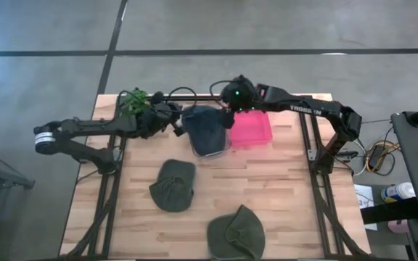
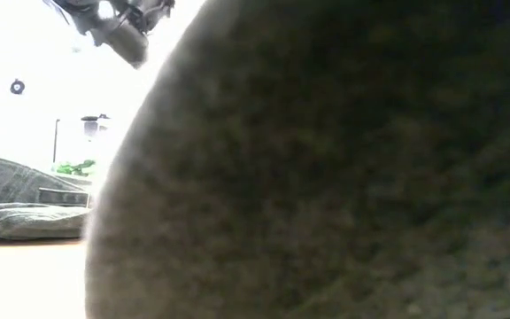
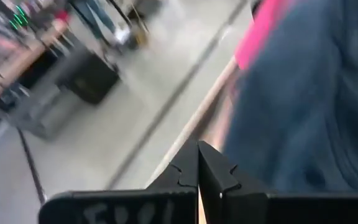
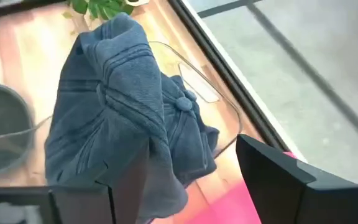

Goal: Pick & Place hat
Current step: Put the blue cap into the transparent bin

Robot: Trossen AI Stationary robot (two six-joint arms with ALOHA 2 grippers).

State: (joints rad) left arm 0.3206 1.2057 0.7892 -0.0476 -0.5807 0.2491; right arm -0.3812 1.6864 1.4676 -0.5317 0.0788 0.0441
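The blue hat (image 4: 126,112) lies heaped in a clear bin (image 4: 219,102), directly ahead of the right gripper (image 4: 197,186), whose fingers stand spread just short of it. The left gripper (image 3: 197,171), fingers pressed together, sits beside the hat's other side.

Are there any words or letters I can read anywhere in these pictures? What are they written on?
"TROSSEN": white letters on the right arm, seen from above; the end of the word is hard to make out.
White marks on the left hand, on its body in the left wrist view: too blurred to read.
No words show on the blue hat, the green hats or the pink tray.
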